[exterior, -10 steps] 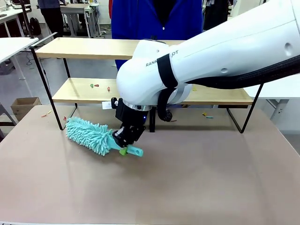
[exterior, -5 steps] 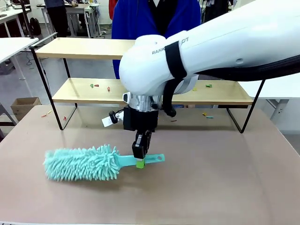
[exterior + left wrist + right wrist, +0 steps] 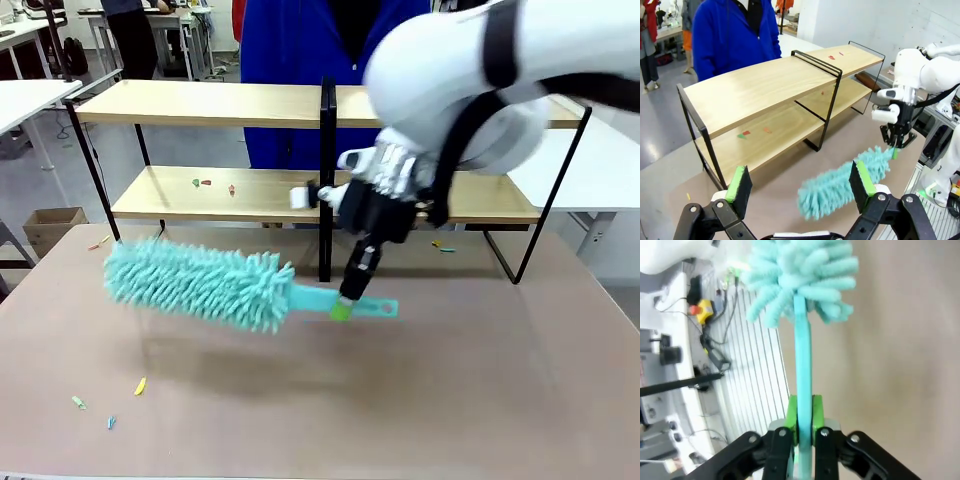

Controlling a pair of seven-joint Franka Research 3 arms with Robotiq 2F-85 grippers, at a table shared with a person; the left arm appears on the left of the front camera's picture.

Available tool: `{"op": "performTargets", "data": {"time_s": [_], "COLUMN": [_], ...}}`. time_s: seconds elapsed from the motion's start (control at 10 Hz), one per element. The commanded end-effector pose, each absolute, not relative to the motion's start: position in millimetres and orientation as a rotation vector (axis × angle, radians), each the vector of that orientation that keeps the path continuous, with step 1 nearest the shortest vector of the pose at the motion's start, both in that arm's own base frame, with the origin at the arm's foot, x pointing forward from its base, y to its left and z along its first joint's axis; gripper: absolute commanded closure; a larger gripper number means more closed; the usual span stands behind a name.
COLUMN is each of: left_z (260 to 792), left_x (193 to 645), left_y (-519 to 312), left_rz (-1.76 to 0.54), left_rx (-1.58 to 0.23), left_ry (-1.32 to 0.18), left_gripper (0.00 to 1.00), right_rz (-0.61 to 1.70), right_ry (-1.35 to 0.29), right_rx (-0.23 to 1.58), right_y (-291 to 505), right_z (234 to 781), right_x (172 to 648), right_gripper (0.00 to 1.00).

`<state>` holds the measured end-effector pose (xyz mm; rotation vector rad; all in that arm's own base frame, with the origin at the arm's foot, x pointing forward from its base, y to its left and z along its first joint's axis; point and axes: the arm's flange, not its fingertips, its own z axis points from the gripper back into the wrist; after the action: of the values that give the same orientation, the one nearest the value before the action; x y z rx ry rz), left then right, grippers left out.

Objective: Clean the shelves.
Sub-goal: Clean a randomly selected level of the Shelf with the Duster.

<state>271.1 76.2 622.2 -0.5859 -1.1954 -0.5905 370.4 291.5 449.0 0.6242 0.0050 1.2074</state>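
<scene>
Front view gives me the broad brown tabletop [image 3: 450,400] first, and along its far edge stand the two-tier shelves [image 3: 200,103], two long light-wood boards in a thin black metal frame with a black centre post [image 3: 325,180]. A person in a blue jacket [image 3: 290,40] stands just behind them. The white right arm [image 3: 480,70] reaches in over the middle, and its right gripper [image 3: 345,300] is clamped on the flat teal handle of a fluffy teal microfibre duster [image 3: 220,285]. The duster hangs roughly level in front of the lower board's left half, with a shadow under it, so I judge it clear of the table. In the right wrist view the green pads [image 3: 791,415] pinch the handle edge-on, well back from the head. The left gripper [image 3: 800,182] hangs well apart from the shelves, fingers spread wide and holding nothing. I read the boards as stiff and smooth but the rack as light on its thin legs, so a hard push could slide it. To steady it I would grip an end upright of the frame, not a board. The duster head is soft and gives, and the thin handle may twist in the pads. Room is generous over the open table and above the top board. The tight spot is the gap between the boards, split by the post. Small coloured scraps [image 3: 203,183] lie on the lower board's left half, with more on the table near its front left [image 3: 140,385].
</scene>
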Motion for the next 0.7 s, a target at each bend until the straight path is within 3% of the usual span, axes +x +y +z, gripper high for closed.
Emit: {"op": "performTargets", "data": {"time_s": [0.0,0.3,0.6], "left_z": [622,622,622], "left_x": [271,271,271], "left_y": [76,76,76], "left_rz": [-0.592,-0.592,-0.592], "left_rx": [-0.594,-0.594,-0.594], "left_ry": [-1.194,-1.194,-1.194], "left_gripper": [0.0,0.0,0.0], "right_rz": [1.153,1.131,0.895], "right_ry": [-0.091,-0.029,-0.227], "right_rx": [0.7,0.766,0.671], "right_y": [258,178,62], "right_z": [446,456,525], "right_x": [354,337,294], "right_gripper": [0.87,0.87,0.87]}}
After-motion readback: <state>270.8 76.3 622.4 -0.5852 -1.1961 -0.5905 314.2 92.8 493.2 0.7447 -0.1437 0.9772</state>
